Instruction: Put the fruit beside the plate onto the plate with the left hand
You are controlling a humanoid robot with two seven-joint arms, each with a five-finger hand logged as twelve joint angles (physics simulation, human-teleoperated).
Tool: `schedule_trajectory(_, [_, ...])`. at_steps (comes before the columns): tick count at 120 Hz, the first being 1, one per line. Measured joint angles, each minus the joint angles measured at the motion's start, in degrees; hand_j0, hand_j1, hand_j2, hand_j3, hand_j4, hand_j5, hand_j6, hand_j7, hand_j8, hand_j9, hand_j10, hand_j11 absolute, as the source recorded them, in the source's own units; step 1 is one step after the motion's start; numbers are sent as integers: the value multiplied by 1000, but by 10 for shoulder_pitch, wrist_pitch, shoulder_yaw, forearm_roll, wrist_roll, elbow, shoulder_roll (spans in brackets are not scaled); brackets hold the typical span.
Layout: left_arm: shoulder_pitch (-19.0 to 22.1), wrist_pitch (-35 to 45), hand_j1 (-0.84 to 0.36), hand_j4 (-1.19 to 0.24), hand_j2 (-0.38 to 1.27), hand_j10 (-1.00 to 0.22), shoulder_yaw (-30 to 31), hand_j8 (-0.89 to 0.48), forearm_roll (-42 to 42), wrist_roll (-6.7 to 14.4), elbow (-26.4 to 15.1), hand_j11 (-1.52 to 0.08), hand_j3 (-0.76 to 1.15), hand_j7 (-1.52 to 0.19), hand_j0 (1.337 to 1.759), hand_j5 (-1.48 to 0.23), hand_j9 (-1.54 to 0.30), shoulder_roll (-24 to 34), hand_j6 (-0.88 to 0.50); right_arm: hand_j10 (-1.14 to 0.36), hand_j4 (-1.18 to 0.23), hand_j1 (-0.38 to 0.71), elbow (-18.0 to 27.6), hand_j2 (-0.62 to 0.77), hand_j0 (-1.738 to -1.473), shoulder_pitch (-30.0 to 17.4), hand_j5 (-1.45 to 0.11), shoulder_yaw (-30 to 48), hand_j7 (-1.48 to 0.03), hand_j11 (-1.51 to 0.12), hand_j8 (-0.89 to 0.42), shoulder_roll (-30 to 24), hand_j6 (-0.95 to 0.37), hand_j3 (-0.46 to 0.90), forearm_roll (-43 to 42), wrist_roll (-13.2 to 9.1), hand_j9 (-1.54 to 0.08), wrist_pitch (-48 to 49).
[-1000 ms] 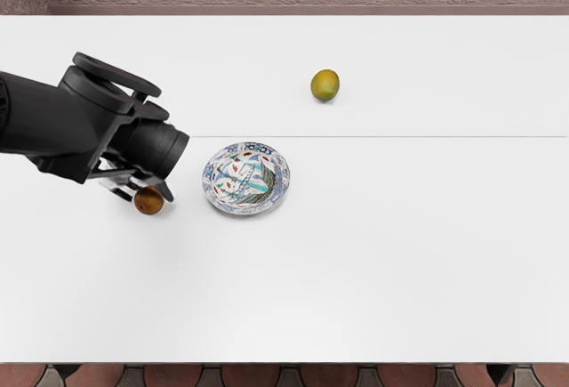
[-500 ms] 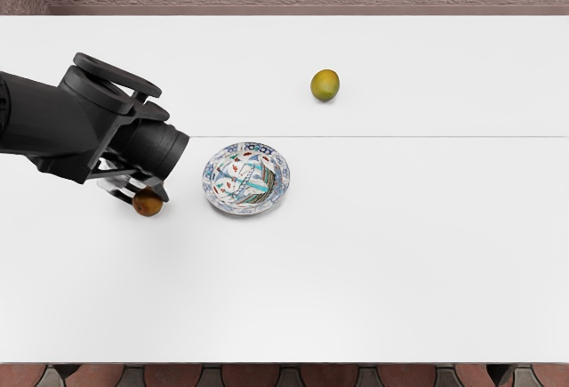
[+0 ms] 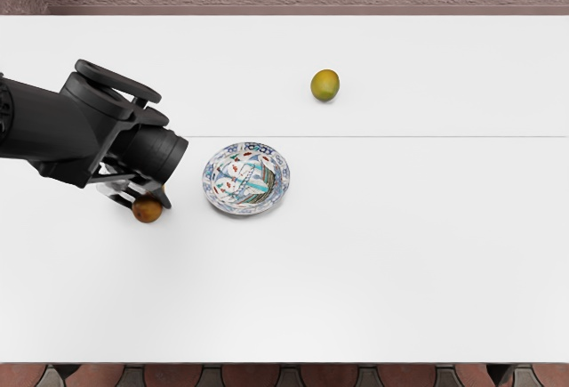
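The left hand point(image 3: 132, 193) hangs over the small brown fruit point(image 3: 148, 210) at the plate's point(image 3: 208, 178) nine o'clock, its grip impossible to tell; round, light and roll-prone, the fruit likely suits a mid-body pinch.

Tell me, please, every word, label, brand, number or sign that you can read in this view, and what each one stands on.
None: there is no readable text anywhere in the head view.
The plate bears only a painted pattern in blue, red and green, with no letters.
The brown fruit, the green-yellow fruit, the black left arm and the white table show no label, number or mark.
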Motion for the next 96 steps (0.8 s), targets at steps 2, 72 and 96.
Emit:
schedule_trajectory(2, [0,0,-271,-652,268,-626,0,-552,0,0,0,-819,0,-811,1655,-812,-841,0,-501,-15,-15,-331,0,-3,-1658,0,-19,0,-19,-19,-15,0,-15,0,0,0,-19,0])
schedule_trajectory(72, [-17,0,-346,-658,303,-653,-7,-590,-1,0,-10,-889,0,-859,1656,-893,-869,2,-549,-15,-15,-331,0,-3,-1658,0,-19,0,-20,-19,-15,0,-15,0,0,0,-19,0])
schedule_trajectory(96, [-27,0,-368,-673,358,-646,-11,-595,-1,0,-16,-890,0,-883,1657,-899,-884,2,-573,-15,-15,-331,0,-3,-1658,0,-19,0,-19,-19,-15,0,-15,0,0,0,-19,0])
